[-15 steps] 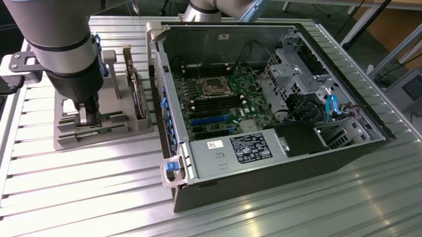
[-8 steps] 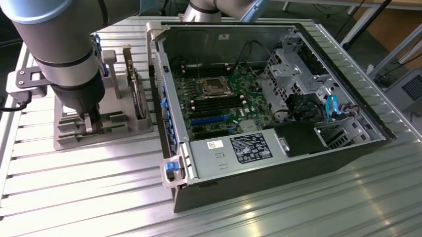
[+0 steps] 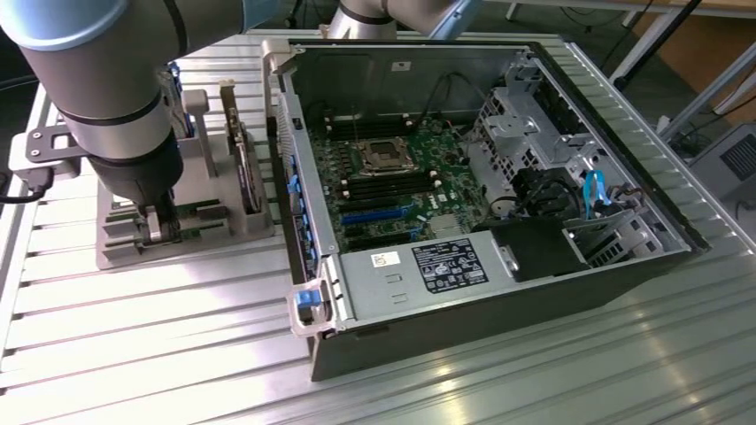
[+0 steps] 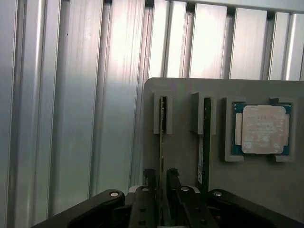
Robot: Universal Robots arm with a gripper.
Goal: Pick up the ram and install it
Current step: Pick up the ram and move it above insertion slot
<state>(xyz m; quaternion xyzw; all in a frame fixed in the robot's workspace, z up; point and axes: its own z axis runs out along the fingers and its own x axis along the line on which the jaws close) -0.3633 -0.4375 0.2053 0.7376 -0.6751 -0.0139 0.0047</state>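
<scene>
In the wrist view the ram [image 4: 162, 137] stands on edge in a slot of the grey holder [image 4: 183, 156], seen as a thin green strip. My gripper [image 4: 161, 178] straddles it, one dark finger on each side, and the stick still sits in its slot. A second ram stick [image 4: 205, 142] with a white label stands in the neighbouring slot. In the exterior view my gripper [image 3: 158, 232] reaches straight down into the holder [image 3: 119, 252] at the exterior view's left, with a bit of the ram's green board [image 3: 187, 220] beside it.
A square silver processor [image 4: 263, 129] lies in its own pocket of the holder. A wider expansion card [image 3: 243, 159] stands upright at the holder's back. The open computer case [image 3: 661, 190] lies to the exterior view's right, with its motherboard [image 3: 396, 181] and dark memory slots exposed. The table is ribbed aluminium.
</scene>
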